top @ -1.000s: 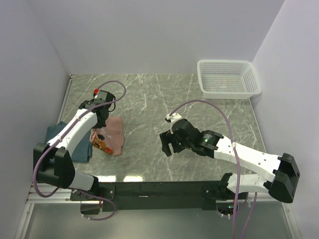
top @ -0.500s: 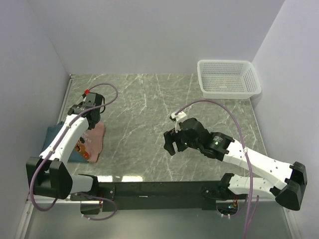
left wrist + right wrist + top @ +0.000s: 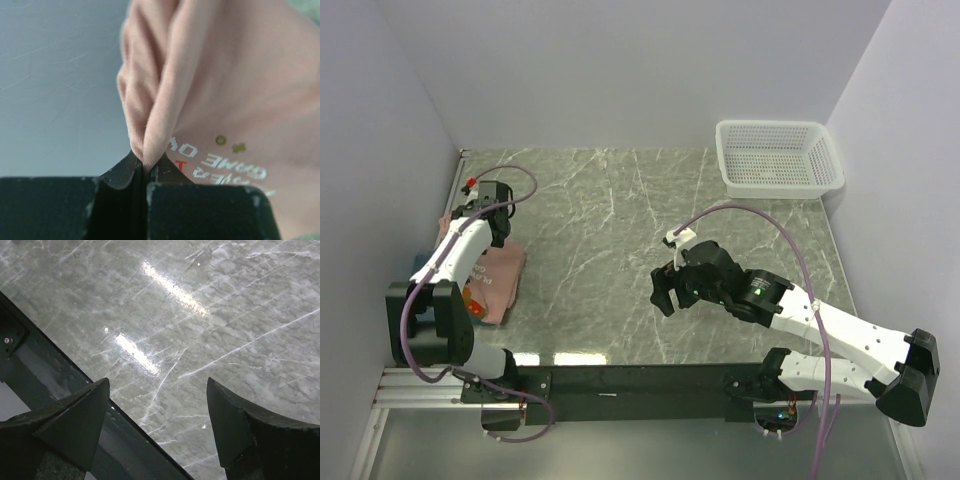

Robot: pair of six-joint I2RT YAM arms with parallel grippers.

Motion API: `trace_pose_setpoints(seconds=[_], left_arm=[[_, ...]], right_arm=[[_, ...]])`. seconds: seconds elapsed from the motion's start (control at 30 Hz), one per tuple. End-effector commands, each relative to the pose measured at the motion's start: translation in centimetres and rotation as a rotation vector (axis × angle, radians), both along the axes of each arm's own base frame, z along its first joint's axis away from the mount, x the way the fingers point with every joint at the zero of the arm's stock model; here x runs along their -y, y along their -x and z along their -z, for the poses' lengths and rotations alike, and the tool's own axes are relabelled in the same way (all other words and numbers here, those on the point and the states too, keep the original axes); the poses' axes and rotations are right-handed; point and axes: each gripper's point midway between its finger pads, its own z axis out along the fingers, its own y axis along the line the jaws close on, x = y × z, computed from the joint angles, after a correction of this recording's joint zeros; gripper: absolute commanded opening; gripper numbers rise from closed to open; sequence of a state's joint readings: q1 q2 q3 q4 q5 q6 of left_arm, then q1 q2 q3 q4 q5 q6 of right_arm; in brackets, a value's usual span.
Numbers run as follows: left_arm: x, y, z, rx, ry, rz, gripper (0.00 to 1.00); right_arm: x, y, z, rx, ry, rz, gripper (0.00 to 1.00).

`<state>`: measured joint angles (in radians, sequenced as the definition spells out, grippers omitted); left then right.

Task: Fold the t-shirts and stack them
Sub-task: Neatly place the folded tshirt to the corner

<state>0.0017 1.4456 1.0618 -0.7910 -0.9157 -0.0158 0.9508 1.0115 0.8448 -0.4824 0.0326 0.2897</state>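
The salmon-pink t-shirt (image 3: 498, 280) lies folded at the far left of the marble table (image 3: 620, 220). My left gripper (image 3: 462, 217) is shut on a bunched fold of it beside the left wall. In the left wrist view the black fingertips (image 3: 125, 172) pinch that pink fold (image 3: 155, 100), and white and red printed text (image 3: 220, 167) shows on the cloth to the right. The teal-blue t-shirt is mostly hidden; the pink shirt and my left arm cover most of it. My right gripper (image 3: 662, 290) hovers open over bare marble mid-table, nothing between its fingers (image 3: 157, 415).
A white mesh basket (image 3: 775, 160) stands at the back right corner. A black rail (image 3: 50, 375) runs along the table's near edge below my right gripper. Walls close in the left, back and right sides.
My left gripper has carried the pink shirt leftward to the wall, over the spot where the teal shirt showed. The right arm has shifted slightly right and stays open.
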Motion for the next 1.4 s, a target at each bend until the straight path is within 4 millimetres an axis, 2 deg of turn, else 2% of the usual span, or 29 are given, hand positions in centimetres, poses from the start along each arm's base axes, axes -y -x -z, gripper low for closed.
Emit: trace_pose_setpoints(seconds=[0.0, 0.3, 0.5, 0.73, 0.77, 0.8, 0.83, 0.9, 0.93, 1.0, 1.2, 1.23, 1.27, 1.3, 1.37], left_arm=[[-2.2, -1.0, -0.9, 0.122, -0.089, -0.103, 0.01], [-4.9, -0.3, 1.9, 0.101, -0.119, -0.234, 0.01], [-6.4, 0.8, 2.1, 0.116, -0.152, -0.300, 0.01], [-7.7, 1.0, 1.7, 0.137, -0.173, -0.341, 0.01], [-7.8, 0.8, 1.6, 0.147, -0.182, -0.342, 0.04], [-7.9, 0.7, 1.8, 0.143, -0.184, -0.343, 0.17], [-7.9, 0.7, 1.6, 0.148, -0.189, -0.348, 0.26], [-8.0, 0.7, 1.3, 0.155, -0.201, -0.364, 0.39], [-8.0, 0.6, 1.3, 0.162, -0.197, -0.366, 0.49], [-8.0, 0.5, 1.0, 0.183, -0.190, -0.374, 0.60], [-7.0, -0.2, -1.0, 0.338, -0.090, -0.395, 0.71], [-6.7, -0.4, -1.2, 0.360, -0.060, -0.388, 0.76], [-6.3, -0.4, -2.3, 0.427, -0.020, -0.384, 0.78], [-5.5, -1.0, -2.2, 0.457, 0.056, -0.350, 0.79], [-4.3, -1.7, -3.3, 0.535, 0.139, -0.299, 0.80]], right_arm=[[-0.1, -0.6, -1.1, 0.047, -0.026, 0.002, 0.84], [0.3, -0.9, -1.0, 0.049, 0.005, 0.021, 0.84], [0.3, -0.9, -0.8, 0.039, 0.018, 0.021, 0.84], [0.1, -0.8, -0.9, 0.026, 0.026, 0.011, 0.84], [0.1, -0.8, -1.0, 0.024, 0.027, 0.009, 0.84], [0.1, -0.8, -1.0, 0.023, 0.028, 0.009, 0.84], [0.1, -0.8, -1.0, 0.023, 0.028, 0.011, 0.84], [0.1, -0.8, -1.0, 0.019, 0.035, 0.010, 0.84], [0.2, -0.8, -1.1, 0.021, 0.036, 0.013, 0.84], [0.5, -0.9, -1.2, 0.024, 0.044, 0.026, 0.84], [2.2, -2.4, -2.2, 0.055, 0.071, 0.141, 0.84], [2.5, -2.7, -2.5, 0.056, 0.069, 0.161, 0.84], [3.1, -3.2, -2.5, 0.050, 0.078, 0.194, 0.84], [3.6, -3.8, -3.1, 0.054, 0.069, 0.242, 0.84], [5.3, -4.9, -3.3, 0.044, 0.086, 0.336, 0.84]])
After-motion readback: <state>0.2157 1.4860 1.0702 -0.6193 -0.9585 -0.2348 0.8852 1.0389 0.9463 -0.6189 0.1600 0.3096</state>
